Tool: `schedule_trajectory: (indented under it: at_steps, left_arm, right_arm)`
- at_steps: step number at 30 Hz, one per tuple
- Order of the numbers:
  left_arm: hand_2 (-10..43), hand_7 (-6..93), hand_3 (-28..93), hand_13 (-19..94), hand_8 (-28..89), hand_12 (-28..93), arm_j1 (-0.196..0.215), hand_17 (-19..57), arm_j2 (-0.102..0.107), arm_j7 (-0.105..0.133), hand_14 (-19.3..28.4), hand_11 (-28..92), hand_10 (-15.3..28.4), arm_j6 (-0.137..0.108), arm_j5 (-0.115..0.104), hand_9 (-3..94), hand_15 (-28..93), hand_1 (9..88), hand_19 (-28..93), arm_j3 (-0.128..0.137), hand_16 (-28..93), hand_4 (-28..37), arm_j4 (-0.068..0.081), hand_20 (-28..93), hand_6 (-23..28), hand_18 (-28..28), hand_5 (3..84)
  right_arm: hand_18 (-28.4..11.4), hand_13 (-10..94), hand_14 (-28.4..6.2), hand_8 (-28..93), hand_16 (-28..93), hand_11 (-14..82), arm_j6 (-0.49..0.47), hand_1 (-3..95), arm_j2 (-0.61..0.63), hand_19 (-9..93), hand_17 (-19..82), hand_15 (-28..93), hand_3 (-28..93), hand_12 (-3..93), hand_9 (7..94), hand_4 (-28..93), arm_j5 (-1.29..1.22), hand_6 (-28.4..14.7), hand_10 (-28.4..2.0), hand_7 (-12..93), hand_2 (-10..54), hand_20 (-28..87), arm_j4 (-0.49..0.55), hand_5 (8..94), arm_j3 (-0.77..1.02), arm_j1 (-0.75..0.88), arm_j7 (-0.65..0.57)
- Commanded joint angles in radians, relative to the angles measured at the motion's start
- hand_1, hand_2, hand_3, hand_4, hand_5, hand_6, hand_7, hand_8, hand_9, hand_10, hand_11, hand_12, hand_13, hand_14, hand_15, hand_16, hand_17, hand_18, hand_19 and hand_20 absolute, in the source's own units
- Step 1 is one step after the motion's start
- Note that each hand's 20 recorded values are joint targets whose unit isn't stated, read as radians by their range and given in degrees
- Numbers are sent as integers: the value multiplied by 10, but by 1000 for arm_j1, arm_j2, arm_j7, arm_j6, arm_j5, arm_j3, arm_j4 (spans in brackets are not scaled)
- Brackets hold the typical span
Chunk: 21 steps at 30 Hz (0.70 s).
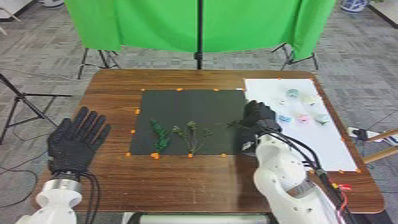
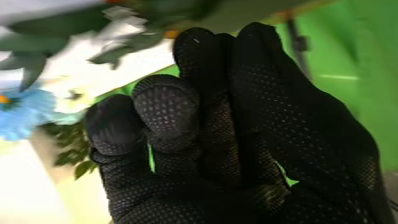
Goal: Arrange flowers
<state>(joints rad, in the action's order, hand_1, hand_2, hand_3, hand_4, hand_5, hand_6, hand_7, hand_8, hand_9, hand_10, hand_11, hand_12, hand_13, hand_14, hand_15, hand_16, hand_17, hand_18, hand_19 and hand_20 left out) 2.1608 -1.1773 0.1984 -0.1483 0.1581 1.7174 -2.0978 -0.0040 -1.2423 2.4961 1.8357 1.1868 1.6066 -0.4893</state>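
Flowers (image 1: pixel 304 118) in soft colours lie on the white sheet (image 1: pixel 333 150), just beyond my right hand (image 1: pixel 258 117), which is over the right edge of the black mat (image 1: pixel 191 102). Its fingers are bent and gathered towards the thumb, apparently pinching a leafy sprig (image 2: pixel 71 145) whose foliage pokes out past the glove. Other green stems (image 1: pixel 161 137) lie on the mat. My left hand (image 1: pixel 75 142) is spread flat beside it, fingers straight. I judge the sprig very light, its stalk springy and its small leaves quick to bend or snag on the fabric, so a light pinch on the bare stalk should serve best. Flower heads look softer and easier to crush; I would take those low, by the stem.
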Motion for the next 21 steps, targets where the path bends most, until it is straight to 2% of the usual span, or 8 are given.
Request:
schedule_trajectory:
  at_steps: [1,3,5,7,9,12,16,21]
  left_arm:
    - [104,102,755,278,-85,119,14,-26,-11,0,147,151,137,1,-1,363,315,311,250,-1,-27,-201,2,158,77,132,421]
    - [106,103,753,279,-85,120,16,-26,-10,3,148,151,137,-2,-2,362,315,311,250,-2,-27,-202,1,158,77,132,421]
    - [108,104,753,278,-85,120,14,-26,-11,1,148,152,138,-1,-2,362,315,310,250,0,-27,-202,2,158,77,132,421]
    - [108,103,752,278,-86,120,11,-26,-11,3,148,152,138,-1,1,363,316,310,250,1,-28,-202,3,158,77,132,421]
    - [108,103,752,278,-86,120,12,-26,-11,5,148,153,138,-5,2,363,317,310,250,3,-28,-203,1,158,77,132,421]
    - [108,103,752,278,-86,120,17,-27,-13,4,148,154,139,-5,0,364,318,311,250,4,-28,-203,1,158,77,132,421]
    - [108,104,752,279,-86,119,21,-27,-11,4,148,154,138,-6,-4,364,317,311,251,5,-29,-204,-1,159,77,133,422]
    - [108,106,752,279,-86,119,20,-27,-9,-1,148,154,138,-5,2,365,317,312,251,8,-30,-206,-1,158,77,133,422]
  right_arm:
    - [-245,783,-42,161,539,202,-36,674,15,828,408,542,679,555,827,-243,-10,-4,-88,535,-95,468,79,690,-38,5,-161]
    - [-247,768,-46,150,528,229,-138,655,4,840,404,563,682,549,807,-237,18,-9,-92,534,-95,460,85,665,17,30,-42]
    - [-229,630,-97,49,514,350,-213,635,13,870,365,650,690,515,642,-268,38,-31,-140,529,-95,446,92,554,36,38,-12]
    - [-225,527,-140,-125,464,445,-234,592,17,880,333,694,731,380,495,-279,51,-53,-190,483,-95,454,85,472,47,41,-3]
    - [-229,467,-168,-146,393,401,-277,556,24,881,312,721,770,287,423,-282,74,-63,-207,402,-95,460,71,431,53,35,5]
    - [-232,445,-179,-146,346,321,-324,537,38,877,301,733,783,238,406,-283,76,-62,-205,354,-95,466,50,426,53,24,13]
    - [-235,443,-180,-142,334,297,-339,529,56,873,297,734,780,230,411,-283,114,-60,-203,334,-95,471,10,435,25,5,47]
    - [-234,493,-165,-143,351,315,-202,549,119,871,311,725,764,234,496,-283,207,-34,-176,372,-95,475,-54,509,-49,-6,103]
